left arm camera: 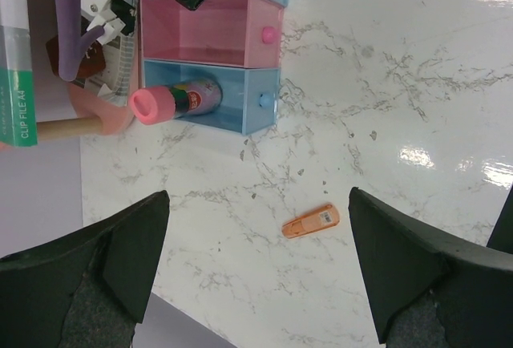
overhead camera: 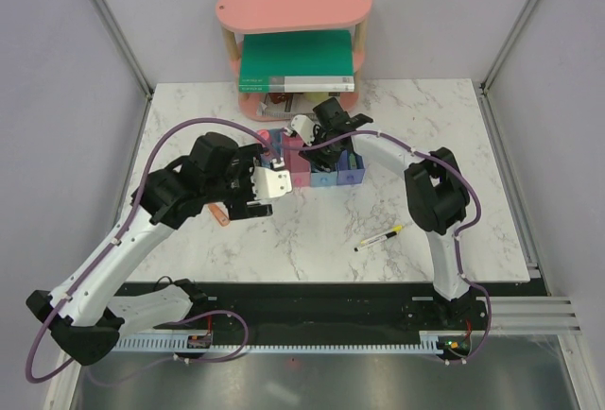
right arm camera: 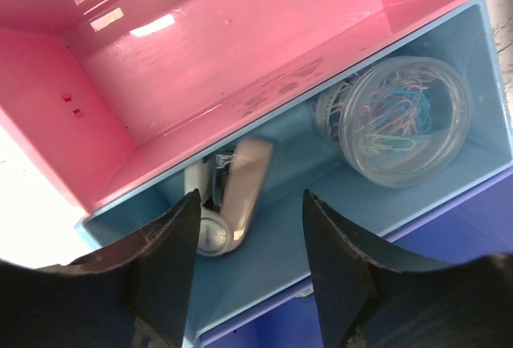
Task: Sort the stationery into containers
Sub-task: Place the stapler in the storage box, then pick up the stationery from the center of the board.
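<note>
- Beneath the left gripper (left arm camera: 256,284), the orange piece (left arm camera: 311,220) lies loose on the marble table (left arm camera: 417,67); it sits ahead of the wide-spread fingers (left arm camera: 96,276), inside their gap and nearer the right-hand one.
- Its long axis runs almost along the line joining the two fingers, slightly slanted; in the inspector's judgement a wrist turn is needed so the jaws close across its width.
- The left arm is plainly the nearer one to it; the yellow-and-black pen (overhead camera: 379,237) lies slantwise on the right half of the table, closer to the right arm's base.
- The right gripper (right arm camera: 250,260) hangs parted and empty over the inner blue bin (right arm camera: 292,163); a pale pink piece (right arm camera: 244,184) and a clear case of paper clips (right arm camera: 401,119) lie inside.
- The pink bin (right arm camera: 240,51) shows nothing in it; the end blue bin (left arm camera: 260,107) holds a pink-capped tube (left arm camera: 172,101).
- Hidden or doubtful: the pale pink piece is blurred; a white item beside it is part-covered by a finger; the purple-blue bin (right arm camera: 449,228) is cut off; from above the right arm masks the row.
</note>
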